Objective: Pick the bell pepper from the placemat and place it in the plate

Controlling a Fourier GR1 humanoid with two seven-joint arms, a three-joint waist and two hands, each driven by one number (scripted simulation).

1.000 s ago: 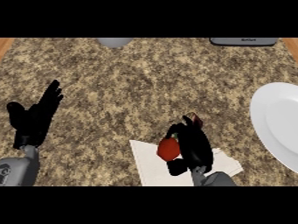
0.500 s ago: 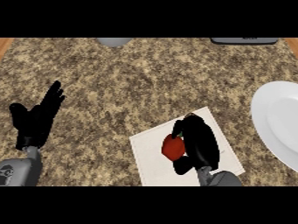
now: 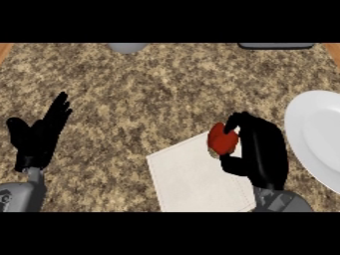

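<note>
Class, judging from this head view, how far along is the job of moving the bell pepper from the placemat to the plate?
Done: the right hand is curled round the red bell pepper, at the far edge of the placemat. In hand: carrying it. Left: moving it right to the white plate, which holds nothing yet, and releasing it. The left hand rests open at the left.

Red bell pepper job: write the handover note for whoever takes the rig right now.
Right hand: shut on the red bell pepper, at the far right corner of the white rectangular placemat.
Left hand: open, resting at the view's left, fingers up.
Round white plate: at the right edge of the speckled granite counter, nothing on its visible part.
Done: pepper grasped.
Left: carry it right to the plate, set it down, release.
</note>
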